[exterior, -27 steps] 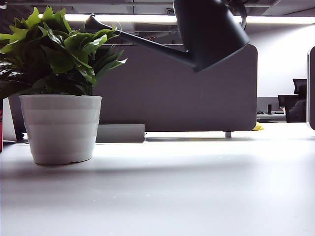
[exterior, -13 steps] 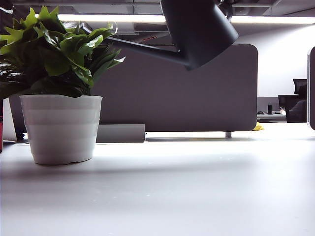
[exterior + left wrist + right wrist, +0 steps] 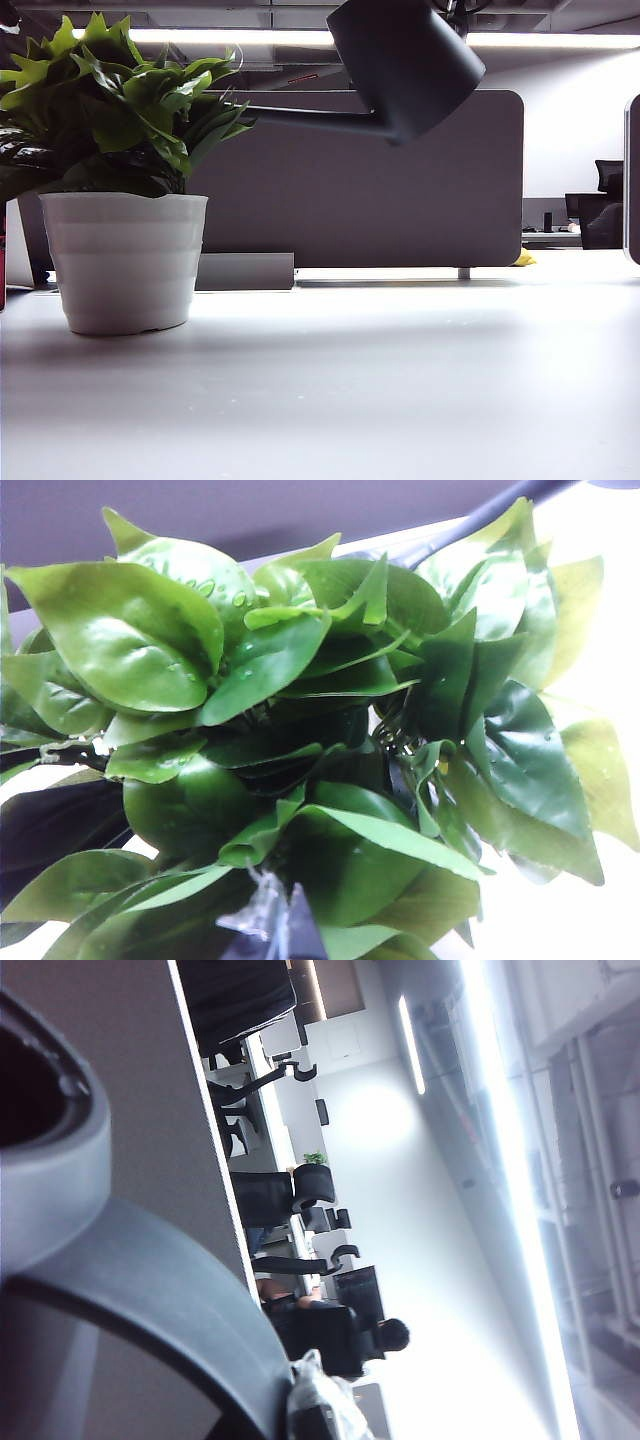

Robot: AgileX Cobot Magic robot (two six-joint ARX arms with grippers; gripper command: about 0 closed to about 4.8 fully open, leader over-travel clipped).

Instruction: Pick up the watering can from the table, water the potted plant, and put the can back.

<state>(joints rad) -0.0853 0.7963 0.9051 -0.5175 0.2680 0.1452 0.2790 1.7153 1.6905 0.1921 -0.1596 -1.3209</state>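
The black watering can (image 3: 405, 65) hangs tilted high above the table (image 3: 400, 380), its thin spout (image 3: 300, 115) lying about level with its tip among the leaves of the potted plant (image 3: 110, 100). The plant stands in a white ribbed pot (image 3: 125, 260) at the left. My right gripper (image 3: 295, 1410) is shut on the can's loop handle (image 3: 150, 1270); in the exterior view it is cut off by the upper edge. My left gripper (image 3: 275, 925) sits shut just behind the leaves (image 3: 300, 730), with the spout (image 3: 470, 525) coming in from the far side.
A dark grey divider panel (image 3: 380, 200) runs along the table's back edge, with a low grey box (image 3: 245, 270) at its foot beside the pot. Office chairs and desks (image 3: 600, 210) stand far behind at the right.
The can has shifted slightly left and tipped further. Its spout has dropped from slanting up over the leaves to lying about level among them. The plant has not moved.
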